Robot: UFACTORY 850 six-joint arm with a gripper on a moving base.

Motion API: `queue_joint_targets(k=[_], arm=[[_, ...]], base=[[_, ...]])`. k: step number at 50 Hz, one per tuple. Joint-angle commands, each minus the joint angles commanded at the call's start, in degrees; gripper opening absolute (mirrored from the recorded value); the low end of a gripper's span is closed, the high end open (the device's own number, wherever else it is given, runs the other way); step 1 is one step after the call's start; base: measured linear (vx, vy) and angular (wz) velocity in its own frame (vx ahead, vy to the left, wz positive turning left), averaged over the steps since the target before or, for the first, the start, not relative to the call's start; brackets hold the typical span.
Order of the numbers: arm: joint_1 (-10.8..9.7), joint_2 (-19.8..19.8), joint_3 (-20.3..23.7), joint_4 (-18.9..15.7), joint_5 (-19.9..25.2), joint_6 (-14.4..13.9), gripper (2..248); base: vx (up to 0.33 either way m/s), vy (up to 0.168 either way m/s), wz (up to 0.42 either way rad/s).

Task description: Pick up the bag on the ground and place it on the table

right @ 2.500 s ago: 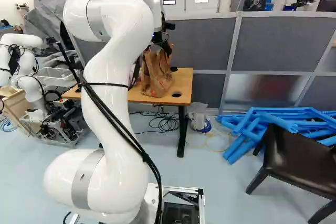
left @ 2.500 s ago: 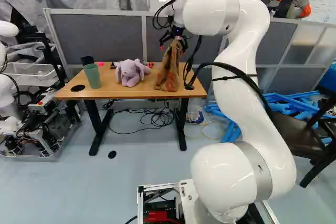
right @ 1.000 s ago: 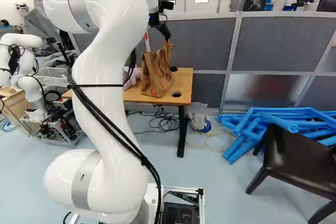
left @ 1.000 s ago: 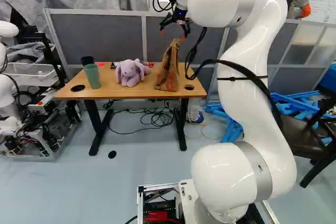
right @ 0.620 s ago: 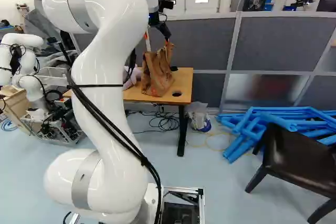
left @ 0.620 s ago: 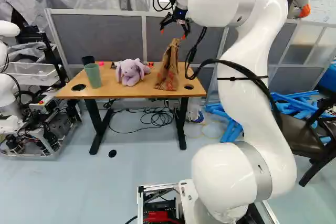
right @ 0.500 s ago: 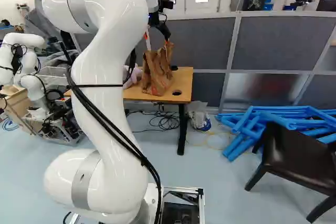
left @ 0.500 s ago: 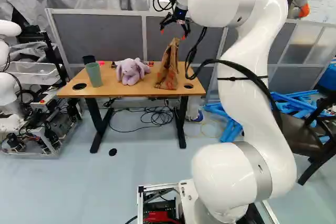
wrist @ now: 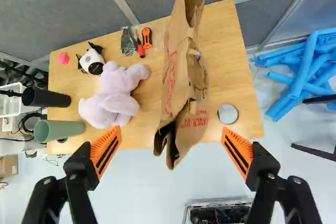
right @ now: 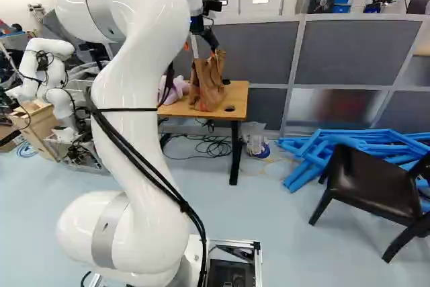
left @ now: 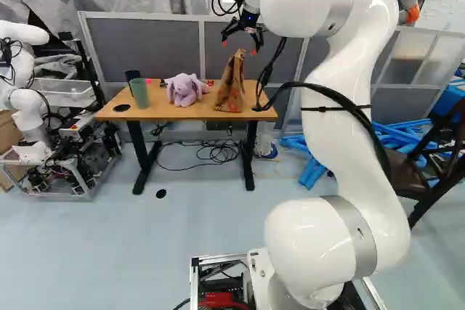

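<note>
Grey partitions (left: 145, 52) behind; left base view shows the brown paper bag (left: 231, 86) upright on the wooden table (left: 171, 113), beside a plush rabbit (left: 184, 89). Right base view: creased sides, likely light, limp, prone to tearing. Wrist view: gripper (wrist: 170, 131) spread wide, orange pads (wrist: 106, 150) gripping nothing; any hold best taken gently at the top rim.

In the right base view, the arm (right: 144, 78) hides the green cup (wrist: 59, 130), the black cup (wrist: 46, 97) and part of the table (wrist: 233, 51). That view's edge cuts off the chair (right: 369, 183).
</note>
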Motion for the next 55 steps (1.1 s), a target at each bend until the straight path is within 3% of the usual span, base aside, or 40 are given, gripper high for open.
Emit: queue_joint_targets(k=[55], arm=[[0.00, 0.00, 0.00, 0.00, 0.00, 0.00, 247]], base=[[-0.278, 0.002, 0.032]])
